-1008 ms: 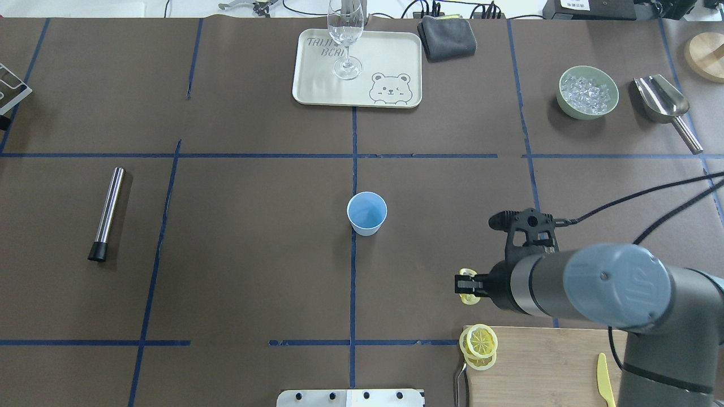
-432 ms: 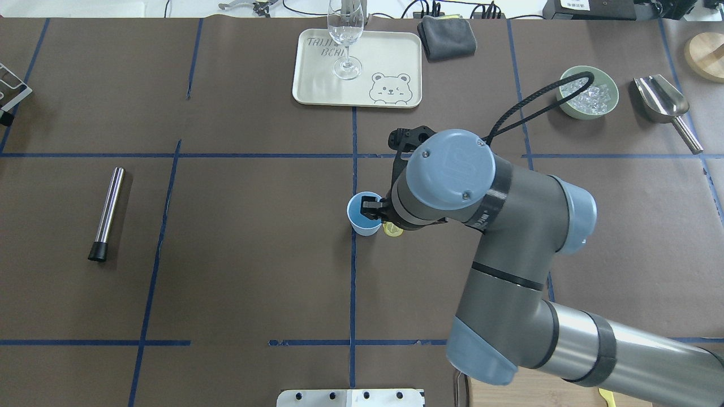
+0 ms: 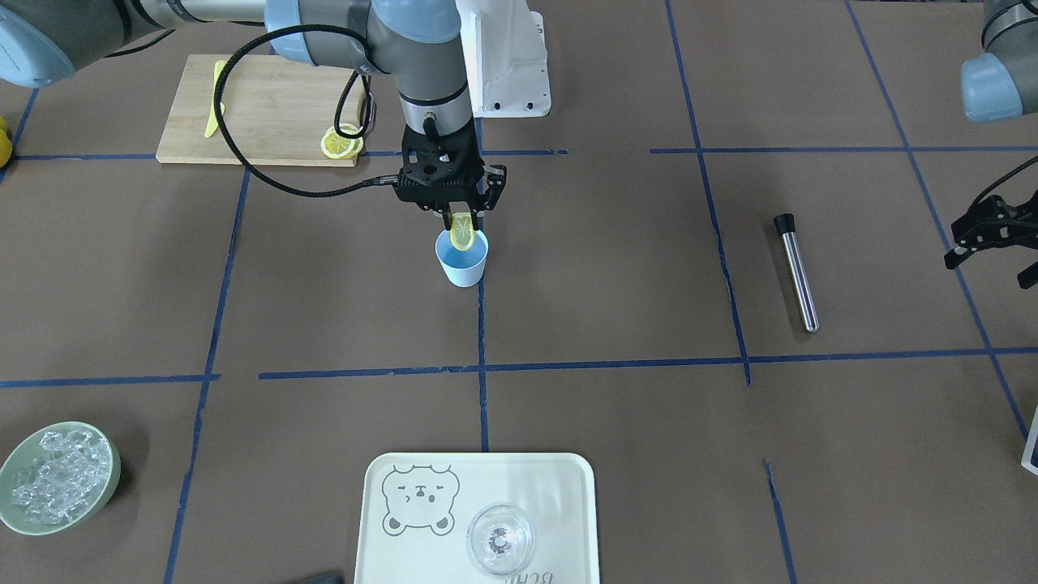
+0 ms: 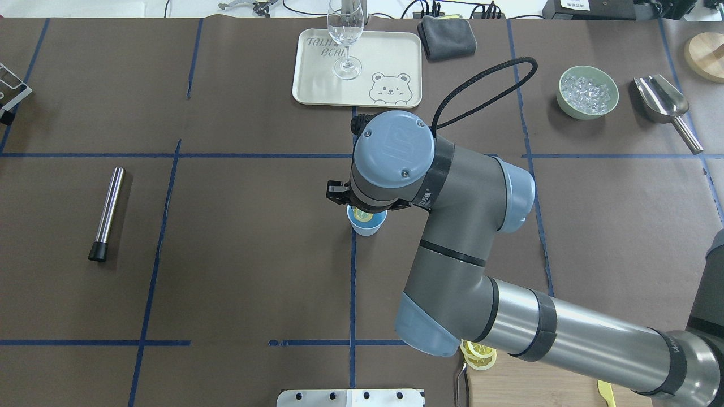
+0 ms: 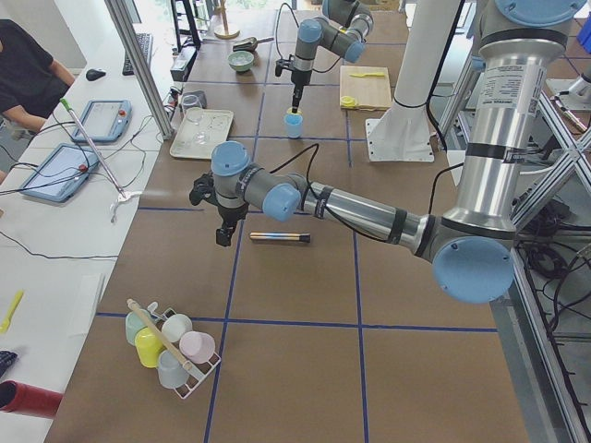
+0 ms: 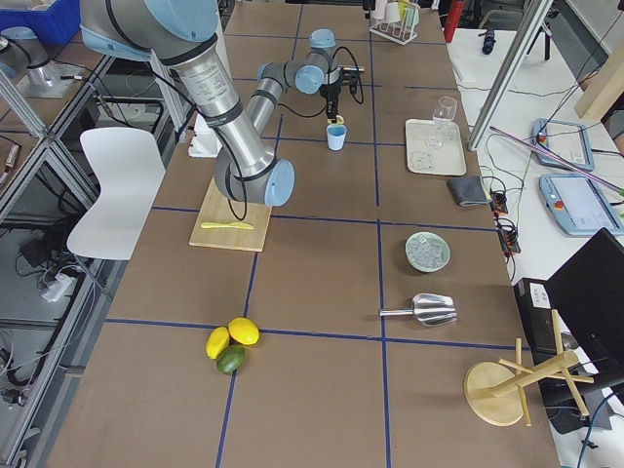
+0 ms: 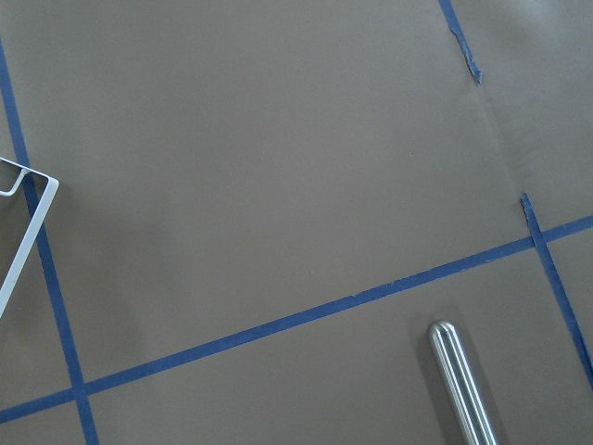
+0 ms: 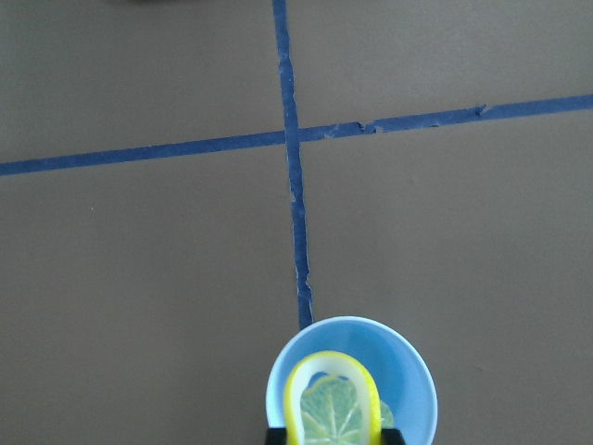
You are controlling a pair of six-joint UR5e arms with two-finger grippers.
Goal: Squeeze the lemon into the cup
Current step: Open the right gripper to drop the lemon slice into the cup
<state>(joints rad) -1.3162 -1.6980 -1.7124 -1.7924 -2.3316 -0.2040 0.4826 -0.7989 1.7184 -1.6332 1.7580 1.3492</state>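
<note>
Right gripper (image 3: 462, 217) is clenched on a thin round yellow lemon slice (image 3: 463, 233). It points straight down and holds the slice on edge by its upper part. The slice hangs over the mouth of the small light-blue tapered cup (image 3: 462, 264), upper centre of the front-facing frame. In the right wrist view it sits inside the rim outline at bottom centre. Cannot tell whether its lower edge dips below the rim.

Step in hand looks like the squeeze itself:
- Keep the slice centred over the opening, since the cup is small and light.
- Open slowly so the slice drops inside, not down the outer wall.
- Do not push down or sideways, as a nudge on the rim could tip the cup.

Left gripper (image 5: 222, 236) hangs over bare table at the right edge of the front-facing frame, holding nothing. Its jaws are apart.

The surface is a brown paper-covered table (image 3: 608, 284) gridded with blue tape. Also on it:
- Upper left: a bamboo cutting board (image 3: 259, 97) with spare lemon slices (image 3: 340, 143) and a yellow knife (image 3: 216, 101).
- Right: a steel rod with a black cap (image 3: 796, 272).
- Bottom centre: a cream bear-print tray (image 3: 568, 487) holding a clear glass (image 3: 500, 539).
- Lower left: a pale green bowl of ice (image 3: 117, 474).

In the left side view a person (image 5: 28, 65) sits at a white bench with tablets, upper left.
</note>
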